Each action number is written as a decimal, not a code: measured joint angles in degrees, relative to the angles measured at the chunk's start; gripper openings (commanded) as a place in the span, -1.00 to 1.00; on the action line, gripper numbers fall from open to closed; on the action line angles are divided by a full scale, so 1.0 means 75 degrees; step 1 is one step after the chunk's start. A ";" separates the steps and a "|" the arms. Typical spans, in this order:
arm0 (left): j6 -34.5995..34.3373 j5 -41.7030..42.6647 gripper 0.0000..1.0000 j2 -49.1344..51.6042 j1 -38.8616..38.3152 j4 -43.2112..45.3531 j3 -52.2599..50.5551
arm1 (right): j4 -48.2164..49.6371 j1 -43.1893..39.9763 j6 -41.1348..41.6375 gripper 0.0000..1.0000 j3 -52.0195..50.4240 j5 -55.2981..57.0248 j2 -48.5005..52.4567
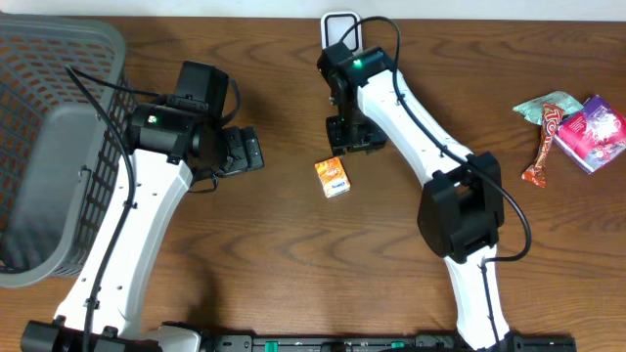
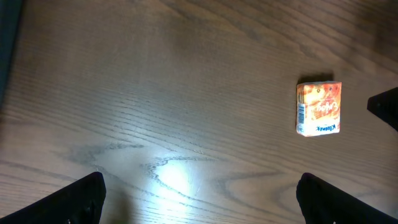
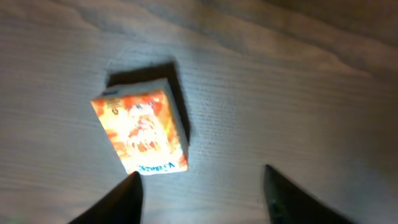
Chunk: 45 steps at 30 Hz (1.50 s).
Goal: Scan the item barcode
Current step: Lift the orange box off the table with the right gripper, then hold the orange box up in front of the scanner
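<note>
I read the table (image 1: pixel 264 254) as wood-grain, smooth with a satin sheen, and there's a bright glare patch on it in the left wrist view. The little orange box (image 1: pixel 333 178) looks like printed card, lightly glossy. The basket (image 1: pixel 59 59) is matt grey plastic with lattice walls; the left arm (image 1: pixel 156 205) and right arm (image 1: pixel 411 112) have smooth white plastic shells and matt black joint housings; the candy wrapper (image 1: pixel 544 142) and pink pack (image 1: pixel 595 132) look like shiny film.
</note>
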 measured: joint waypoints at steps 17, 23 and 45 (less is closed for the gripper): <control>0.0000 0.0000 0.96 0.0000 0.0000 0.0003 0.0000 | 0.0050 -0.0481 -0.0965 0.36 -0.0006 -0.1431 0.0000; 0.0000 0.0000 0.96 0.0000 0.0000 0.0003 0.0000 | 0.0536 -0.0592 -0.1163 0.17 -0.0589 -0.1903 0.0000; 0.0000 0.0000 0.96 0.0000 0.0000 0.0000 0.0000 | 0.2713 -0.0577 -0.1204 -0.98 -0.3040 -0.3978 -0.0157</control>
